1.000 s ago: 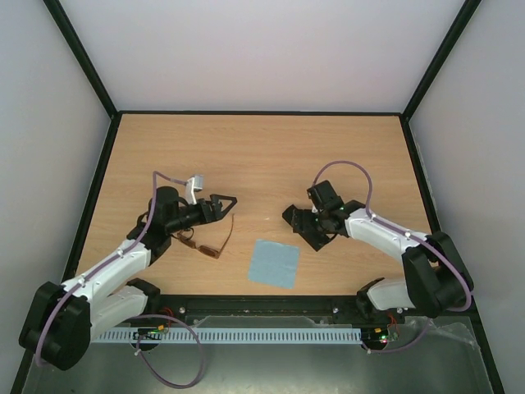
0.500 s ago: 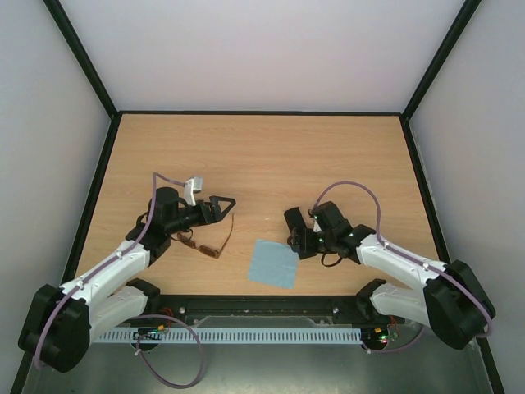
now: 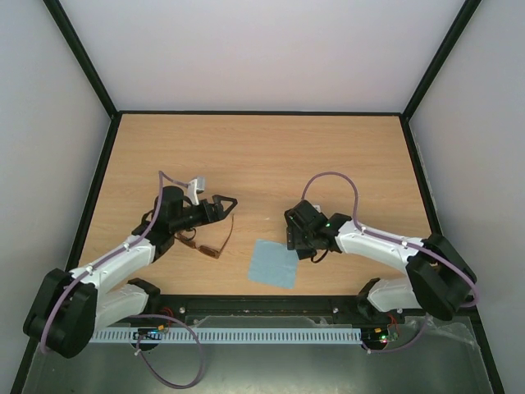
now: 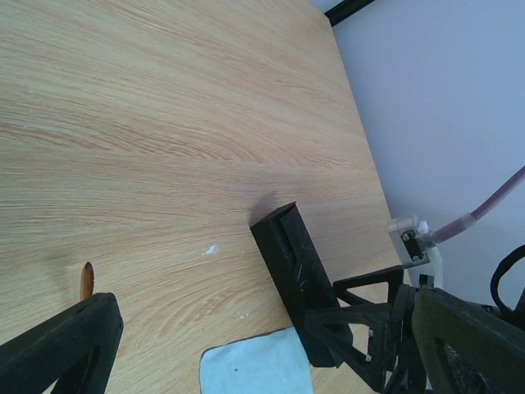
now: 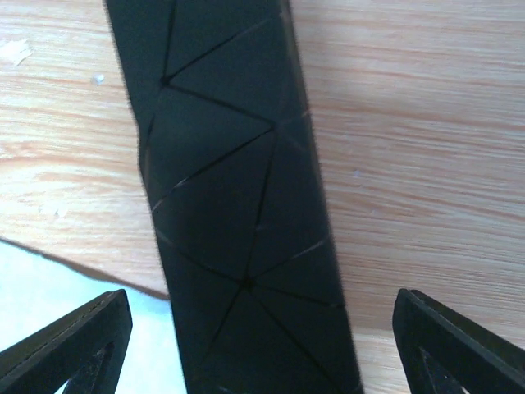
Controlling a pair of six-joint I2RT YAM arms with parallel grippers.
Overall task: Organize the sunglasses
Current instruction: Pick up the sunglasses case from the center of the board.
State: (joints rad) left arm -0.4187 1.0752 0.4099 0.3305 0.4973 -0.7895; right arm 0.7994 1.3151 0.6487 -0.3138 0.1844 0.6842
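The sunglasses (image 3: pixel 210 245), brown and amber, lie on the table at the left with one temple arm out; an amber tip (image 4: pixel 86 281) shows in the left wrist view. My left gripper (image 3: pixel 225 203) is open and empty, just above and behind them. The black case (image 3: pixel 292 223) lies right of centre, and also shows in the left wrist view (image 4: pixel 287 258) and the right wrist view (image 5: pixel 234 189). My right gripper (image 3: pixel 299 234) is open and straddles the case, with a gap on each side (image 5: pixel 258 328). The light blue cloth (image 3: pixel 275 263) lies beside the case's near end.
A black rim (image 3: pixel 98 189) runs round the wooden table, with pale walls beyond. The cloth's corner (image 5: pixel 41 312) lies under the right gripper's left finger. The right gripper (image 4: pixel 385 328) stands close ahead in the left wrist view.
My right gripper has swung left and turned over the case, which now lies more upright and nearer the cloth. The left arm has barely moved.
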